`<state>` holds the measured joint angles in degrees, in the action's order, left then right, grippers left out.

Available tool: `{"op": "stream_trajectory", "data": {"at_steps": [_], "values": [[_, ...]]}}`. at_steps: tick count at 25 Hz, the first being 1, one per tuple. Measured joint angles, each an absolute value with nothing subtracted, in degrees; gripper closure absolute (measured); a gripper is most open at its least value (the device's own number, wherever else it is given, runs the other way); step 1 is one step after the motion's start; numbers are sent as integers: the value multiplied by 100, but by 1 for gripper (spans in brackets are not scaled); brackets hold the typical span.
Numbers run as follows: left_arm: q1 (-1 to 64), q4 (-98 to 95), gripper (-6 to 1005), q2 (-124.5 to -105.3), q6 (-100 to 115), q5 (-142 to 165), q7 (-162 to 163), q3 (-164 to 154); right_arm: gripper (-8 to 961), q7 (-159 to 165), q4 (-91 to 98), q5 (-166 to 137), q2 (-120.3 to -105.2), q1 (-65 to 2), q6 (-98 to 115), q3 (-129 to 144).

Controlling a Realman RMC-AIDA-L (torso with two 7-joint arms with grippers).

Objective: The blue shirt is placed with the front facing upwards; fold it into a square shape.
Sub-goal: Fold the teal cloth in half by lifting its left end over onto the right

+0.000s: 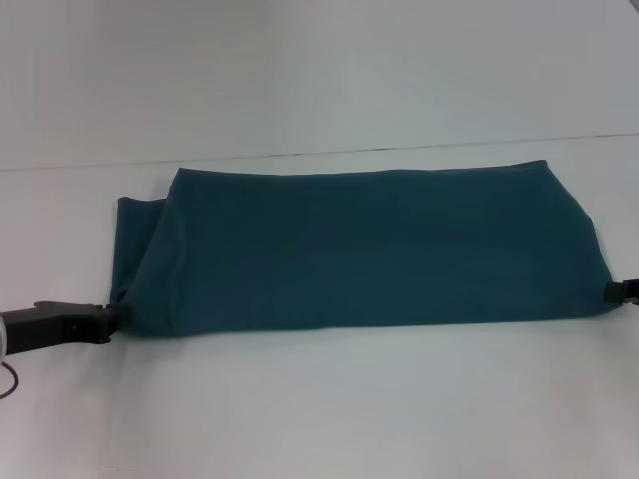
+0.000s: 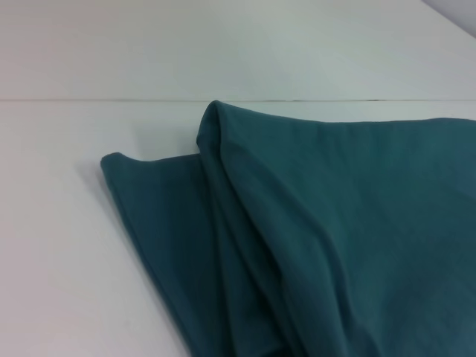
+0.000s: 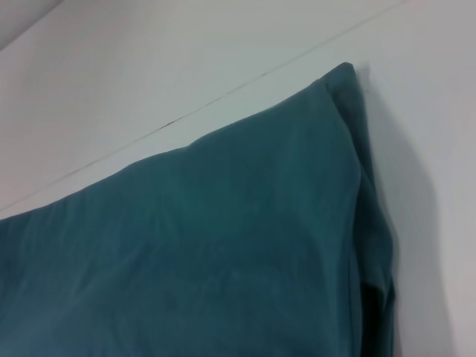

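Note:
The blue shirt (image 1: 369,249) lies on the white table (image 1: 319,409) as a long teal band, folded over on itself, with no lettering or collar showing. My left gripper (image 1: 108,317) sits at the band's near left corner, shut on the cloth there. A lower layer (image 1: 135,230) sticks out beside it. My right gripper (image 1: 621,290) pinches the near right corner, mostly cut off by the picture's edge. In the left wrist view the shirt (image 2: 335,238) runs in creases toward the camera. The right wrist view shows the shirt's (image 3: 223,253) far corner and layered edge.
A thin seam (image 1: 319,152) crosses the white table just beyond the shirt. A dark cable (image 1: 8,384) loops by my left arm at the picture's edge.

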<state>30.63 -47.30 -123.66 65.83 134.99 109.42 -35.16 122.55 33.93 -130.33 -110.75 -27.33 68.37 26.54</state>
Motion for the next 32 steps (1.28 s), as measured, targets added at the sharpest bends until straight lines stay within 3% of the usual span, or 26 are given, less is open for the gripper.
{"op": "stream_trajectory", "data": {"at_steps": [25, 30, 32], "values": [[2797, -5135, 895, -12364, 7054, 13463, 11151, -3482, 950, 11980, 3439, -13016, -11017, -2498, 7168, 2370], [2806, -5261, 880, -12325, 7125, 13460, 11442, -3460, 937, 11733, 3725, -12686, -11023, -2446, 7447, 2358], [2790, -5410, 832, -12334, 7130, 13459, 11623, -3413, 870, 11690, 3874, -12433, -11047, -2391, 7505, 2355]]}}
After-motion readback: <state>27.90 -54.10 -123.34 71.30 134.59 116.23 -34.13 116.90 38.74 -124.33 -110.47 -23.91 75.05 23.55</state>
